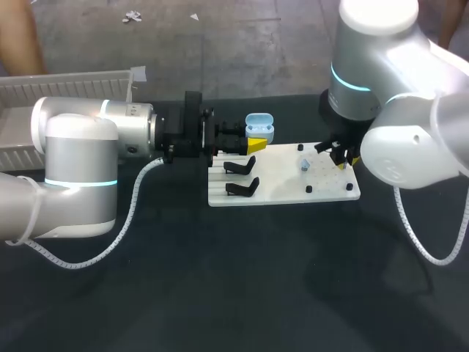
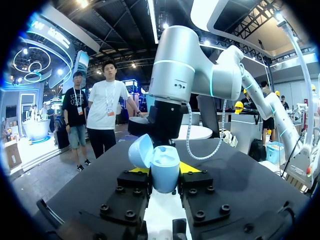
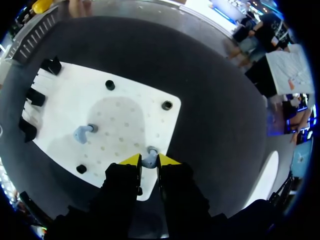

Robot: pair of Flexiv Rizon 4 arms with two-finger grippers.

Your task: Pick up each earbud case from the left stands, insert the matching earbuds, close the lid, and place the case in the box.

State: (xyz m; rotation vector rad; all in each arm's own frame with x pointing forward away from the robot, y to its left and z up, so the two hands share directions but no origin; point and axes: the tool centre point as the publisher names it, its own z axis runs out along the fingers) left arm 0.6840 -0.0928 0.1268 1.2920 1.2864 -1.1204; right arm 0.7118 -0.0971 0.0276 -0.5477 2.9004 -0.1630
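A light blue earbud case point(image 1: 259, 127) with its lid point(image 2: 141, 151) open is held upright over the far left edge of the white board point(image 1: 282, 192), and my left gripper point(image 1: 254, 144) is shut on its body point(image 2: 165, 174). One pale blue earbud point(image 1: 304, 165) sits on a small peg near the middle of the board point(image 3: 125, 107); the right wrist view shows this earbud point(image 3: 83, 133) ahead of the fingers. At the board's right edge my right gripper point(image 3: 149, 161) points down, its yellow tips pressed on both sides of a second earbud point(image 3: 149, 156).
Three empty black stands point(image 1: 239, 168) point(image 1: 242, 188) sit on the board's left part. Small black pegs point(image 1: 309, 189) point(image 3: 167, 105) dot its right part. A white ribbed box point(image 1: 66, 84) lies at the back left, behind my left arm. The table around is dark cloth.
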